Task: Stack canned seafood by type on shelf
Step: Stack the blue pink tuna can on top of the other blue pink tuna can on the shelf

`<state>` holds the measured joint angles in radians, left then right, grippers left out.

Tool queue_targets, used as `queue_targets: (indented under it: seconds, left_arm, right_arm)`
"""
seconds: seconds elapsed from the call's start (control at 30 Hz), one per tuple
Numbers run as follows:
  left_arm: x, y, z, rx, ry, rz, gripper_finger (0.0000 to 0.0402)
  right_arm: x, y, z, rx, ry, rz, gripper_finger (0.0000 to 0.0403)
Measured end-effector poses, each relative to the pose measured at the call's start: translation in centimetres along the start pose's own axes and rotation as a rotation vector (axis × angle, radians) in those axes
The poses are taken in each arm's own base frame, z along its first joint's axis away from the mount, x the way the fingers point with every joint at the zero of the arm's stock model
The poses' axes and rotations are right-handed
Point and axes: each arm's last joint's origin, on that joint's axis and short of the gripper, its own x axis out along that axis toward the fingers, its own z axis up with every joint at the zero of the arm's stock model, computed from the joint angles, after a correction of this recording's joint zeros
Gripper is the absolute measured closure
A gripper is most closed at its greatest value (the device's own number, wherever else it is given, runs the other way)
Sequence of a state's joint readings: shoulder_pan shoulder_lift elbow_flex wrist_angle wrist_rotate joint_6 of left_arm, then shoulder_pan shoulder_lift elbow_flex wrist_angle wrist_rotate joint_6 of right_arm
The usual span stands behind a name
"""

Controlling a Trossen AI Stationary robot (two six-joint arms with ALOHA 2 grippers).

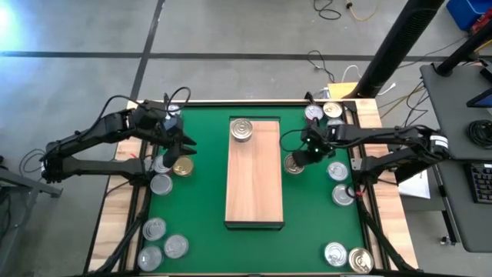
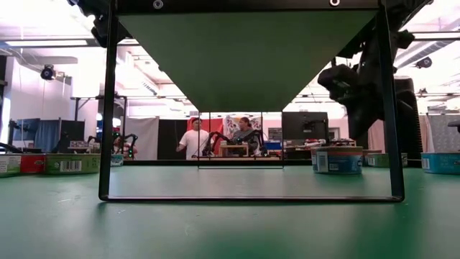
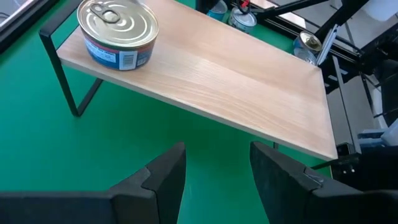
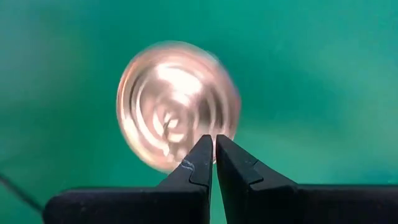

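The shelf (image 1: 254, 173), a long light-wood board on dark legs, stands mid-table on the green mat. One silver-topped can (image 1: 242, 129) with a blue label (image 3: 118, 31) sits on its far end. My left gripper (image 3: 217, 152) hangs open over bare mat left of the shelf, beside a gold-topped can (image 1: 183, 167). My right gripper (image 4: 214, 140) is shut, pointing down right of the shelf, just over the near rim of a silver-topped can (image 4: 174, 99) that lies flat on the mat (image 1: 294, 163). My right gripper's shut fingertips (image 4: 202, 152) stand in front of the can's rim (image 4: 186, 163), coming from above. I cannot tell whether they touch it. The can rests on the mat, lid up.
Loose cans lie on the mat: several at the left (image 1: 161, 185) and near left (image 1: 154, 228), several along the right edge (image 1: 337, 171) and near right (image 1: 335, 252), three at the far right (image 1: 314, 113). Two people (image 2: 219, 140) stand in the room beyond.
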<state>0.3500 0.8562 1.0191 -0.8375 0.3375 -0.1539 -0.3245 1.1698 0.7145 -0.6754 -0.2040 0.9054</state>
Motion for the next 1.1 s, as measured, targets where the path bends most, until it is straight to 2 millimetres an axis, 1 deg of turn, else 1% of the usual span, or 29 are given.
queue_targets:
  seconds: [0.07,0.13,0.17,0.33,0.43,0.5,0.6,0.67,0.77,0.87,0.93,1.0,1.1]
  left_arm:
    - [0.0,0.0,0.0,0.001,0.000,0.000,0.0238]
    - [0.0,0.0,0.0,0.016,0.000,0.000,0.0238]
    - [0.0,0.0,0.0,0.028,0.001,-0.001,0.0238]
    - [0.3,0.2,-0.4,0.084,0.018,0.001,0.0238]
    - [0.7,0.4,-0.7,0.102,0.033,0.004,0.0238]
    - [1.1,0.4,-1.0,0.105,0.051,0.011,0.0238]
    - [1.9,0.2,-1.4,0.100,0.093,0.021,0.0238]
    - [2.5,-0.2,-1.7,0.079,0.116,0.035,0.0238]
    - [3.1,-0.9,-2.2,0.033,0.119,0.062,0.0238]
    - [3.7,-1.4,-3.1,-0.020,0.100,0.134,0.0238]
    - [4.4,-1.2,-4.1,-0.036,0.099,0.214,0.0238]
    - [5.4,-0.6,-5.8,-0.039,0.150,0.275,0.0238]
    - [6.9,0.4,-8.3,-0.034,0.246,0.308,0.0238]
  right_arm:
    - [0.1,0.2,-0.3,-0.013,0.032,0.019,0.0390]
    - [-0.3,0.7,-0.6,-0.031,0.043,0.049,0.0390]
    - [-0.7,1.0,-0.7,-0.043,0.039,0.069,0.0390]
    - [-3.9,3.1,-1.4,-0.148,-0.032,0.198,0.0390]
    - [-5.3,3.4,-2.3,-0.222,-0.064,0.244,0.0390]
    - [-5.6,3.1,-2.7,-0.241,-0.060,0.243,0.0390]
    - [-5.3,1.8,-3.1,-0.227,-0.070,0.113,0.0390]
    - [-5.1,1.1,-3.1,-0.262,-0.117,0.015,0.0390]
    - [-4.6,0.6,-2.9,-0.390,-0.161,-0.074,0.0390]
    - [-4.0,0.9,-2.3,-0.537,-0.175,-0.091,0.0390]
    - [-3.3,1.2,-2.0,-0.623,-0.167,-0.105,0.0390]
    - [-2.3,1.4,-1.7,-0.702,-0.151,-0.116,0.0390]
    - [-0.4,1.6,-1.4,-0.810,-0.134,-0.118,0.0390]
